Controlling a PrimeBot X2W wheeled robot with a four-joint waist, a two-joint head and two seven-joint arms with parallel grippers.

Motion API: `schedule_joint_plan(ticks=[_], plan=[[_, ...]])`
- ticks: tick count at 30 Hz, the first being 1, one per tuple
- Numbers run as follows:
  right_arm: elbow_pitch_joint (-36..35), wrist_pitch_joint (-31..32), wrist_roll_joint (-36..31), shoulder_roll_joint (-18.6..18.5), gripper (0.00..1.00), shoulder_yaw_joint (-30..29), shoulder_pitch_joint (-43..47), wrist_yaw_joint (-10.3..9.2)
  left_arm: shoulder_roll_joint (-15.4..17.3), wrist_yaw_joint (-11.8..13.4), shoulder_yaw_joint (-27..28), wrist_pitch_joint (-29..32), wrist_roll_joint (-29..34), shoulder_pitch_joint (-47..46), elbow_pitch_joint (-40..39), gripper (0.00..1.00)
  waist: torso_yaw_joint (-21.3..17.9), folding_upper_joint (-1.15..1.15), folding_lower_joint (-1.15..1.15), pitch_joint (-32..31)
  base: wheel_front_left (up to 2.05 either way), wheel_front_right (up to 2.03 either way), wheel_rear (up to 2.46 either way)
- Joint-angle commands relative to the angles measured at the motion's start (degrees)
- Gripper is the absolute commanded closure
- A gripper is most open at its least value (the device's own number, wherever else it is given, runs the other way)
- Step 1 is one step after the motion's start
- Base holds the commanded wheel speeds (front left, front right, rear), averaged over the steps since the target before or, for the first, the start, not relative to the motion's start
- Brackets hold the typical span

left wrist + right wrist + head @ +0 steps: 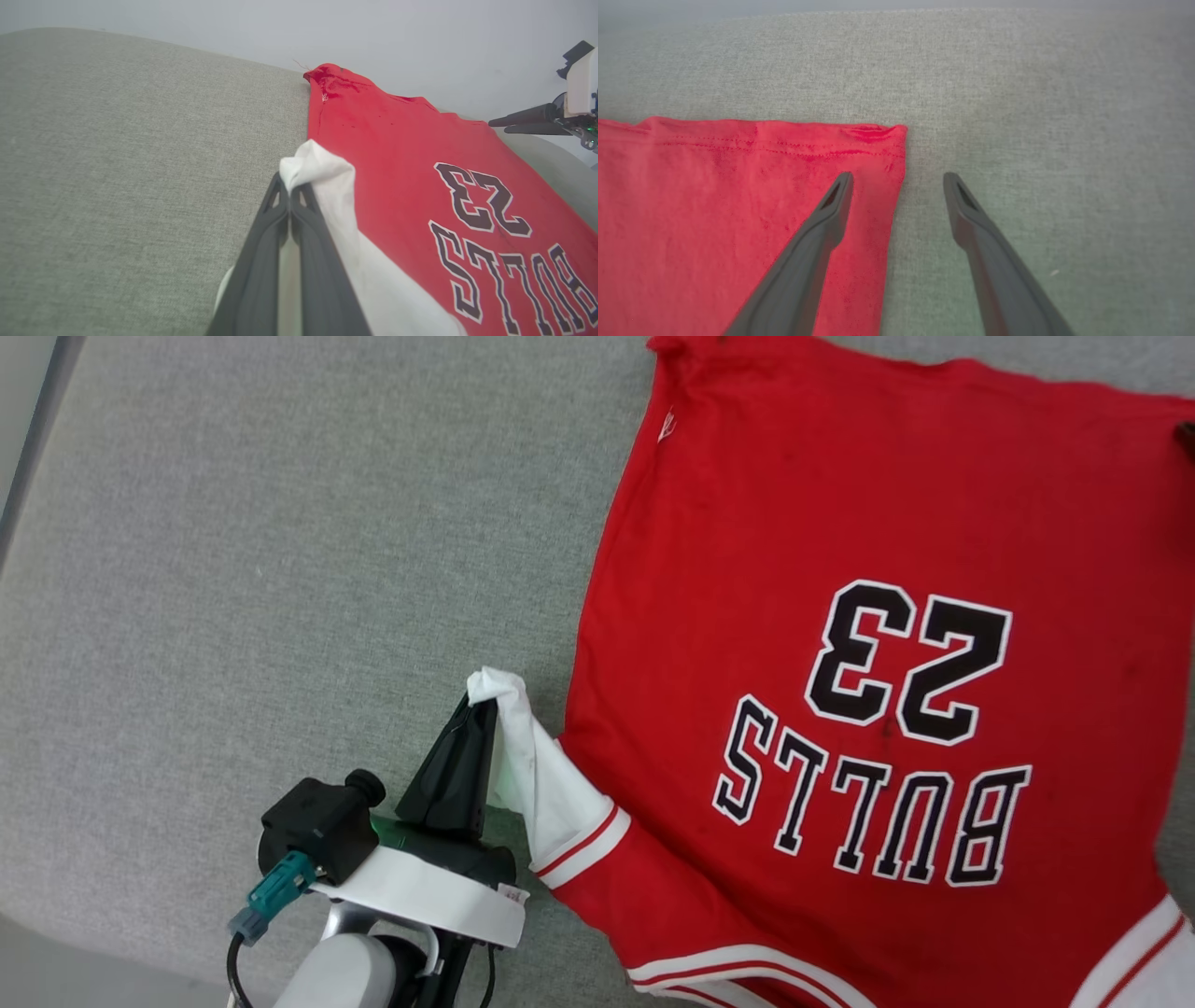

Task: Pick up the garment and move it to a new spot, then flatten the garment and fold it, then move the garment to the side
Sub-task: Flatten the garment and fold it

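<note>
Shirt flat, left pincer clenched on the white sleeve, right pincer released and holding nothing.
The garment fills the right half of the head view on the grey fabric surface, sleeve tip raised at lower centre. Print reads "BULLS" and "23", upside down. Right pincer's fingers straddle a hem corner.
</note>
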Motion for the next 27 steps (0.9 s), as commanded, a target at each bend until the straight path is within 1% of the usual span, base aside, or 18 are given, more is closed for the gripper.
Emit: schedule_joint_plan(ticks=[1,4,7,8,9,10,11,13,19,24,27], plan=[[1.13,0.47,-0.7,-0.17,0.0,0.05,-1.63,-0.02,-0.53,-0.31,-0.19,-0.46,0.2,-1.15,-0.29,1.0,1.58,0.0,-0.01,2.68,0.0,0.0,0.0],[3.58,2.3,-2.12,-0.1,0.0,0.88,-2.79,-0.02,-0.93,-0.61,-0.31,-0.88,0.16,-1.96,-0.11,1.0,2.03,0.0,-0.01,4.16,0.0,0.0,0.0],[7.93,7.88,-2.67,0.39,0.0,3.65,-1.17,-0.02,-1.05,-0.88,-0.25,-1.04,0.13,-2.41,0.57,1.0,2.23,0.0,-0.01,4.7,0.0,0.0,0.0],[9.02,9.26,-1.96,0.48,0.0,3.68,-0.63,-0.01,-1.1,-0.96,-0.27,-1.11,0.09,-2.49,0.72,1.0,2.28,0.0,-0.01,4.8,0.0,0.0,0.0],[9.89,10.65,-1.38,0.53,0.04,3.58,-0.21,0.0,-1.14,-0.99,-0.28,-1.19,0.06,-2.66,0.94,1.0,2.3,0.0,-0.01,4.88,0.0,0.0,0.0],[10.52,11.59,-1.31,0.46,0.67,3.75,0.09,0.0,-1.21,-1.02,-0.28,-1.29,0.05,-2.79,1.05,1.0,2.3,0.0,-0.01,4.86,0.0,0.0,0.0],[10.9,12.15,-1.11,0.33,1.0,3.86,0.15,-0.01,-1.26,-1.03,-0.26,-1.32,0.03,-2.87,1.17,1.0,2.3,0.0,-0.01,4.78,0.0,0.0,0.0],[10.67,11.6,-0.78,0.19,1.0,3.85,-0.08,-0.01,-1.26,-0.95,-0.14,-1.45,-0.08,-2.78,1.59,1.0,2.14,0.0,-0.01,4.37,0.0,0.0,0.0],[8.06,8.63,-0.93,-1.81,1.0,4.52,-1.99,-0.03,-0.66,-0.67,0.09,-1.21,-0.3,-1.8,2.47,1.0,1.14,0.0,-0.01,1.83,0.0,0.0,0.0],[4.38,6.6,0.44,-4.45,1.0,8.27,-1.5,-0.05,0.22,0.23,1.03,-0.45,-1.11,0.03,3.4,1.0,-1.19,0.0,-0.01,-2.26,0.0,0.0,0.0],[2.1,5.52,2.14,-5.63,1.0,10.3,1.34,-0.05,1.18,1.08,2.13,0.05,-1.68,1.49,4.19,1.0,-3.1,0.0,-0.01,-5.54,0.0,0.0,0.0]])
